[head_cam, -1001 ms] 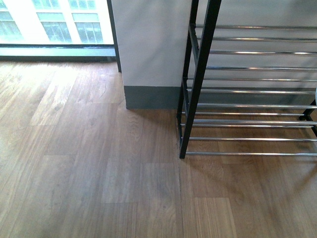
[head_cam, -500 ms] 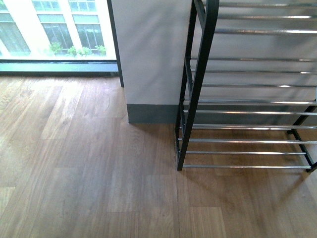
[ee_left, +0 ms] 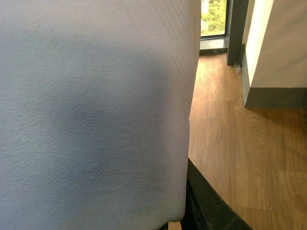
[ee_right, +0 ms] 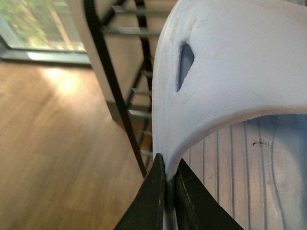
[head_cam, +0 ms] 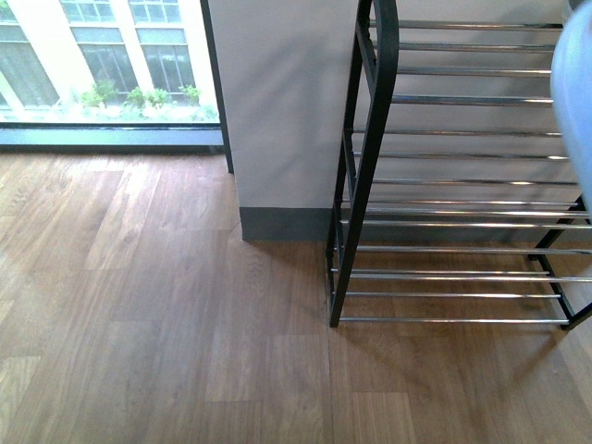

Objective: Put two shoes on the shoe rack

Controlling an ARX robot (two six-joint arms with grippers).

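The right gripper (ee_right: 165, 189) pinches 1 pale blue slide (ee_right: 230, 86) by its strap edge, near the shoe rack (head_cam: 370, 157) on the right, ready to set down; the left gripper appears to hold another.

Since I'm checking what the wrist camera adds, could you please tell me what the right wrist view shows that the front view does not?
Only the right wrist view shows the right gripper, its jaws shut on the edge of a pale slide, with the strap's vent hole and ribbed footbed. Only the front view shows the whole lower shoe rack, every visible tier bare, with just a sliver of slide at its edge. Both show the rack, wooden floor and window.
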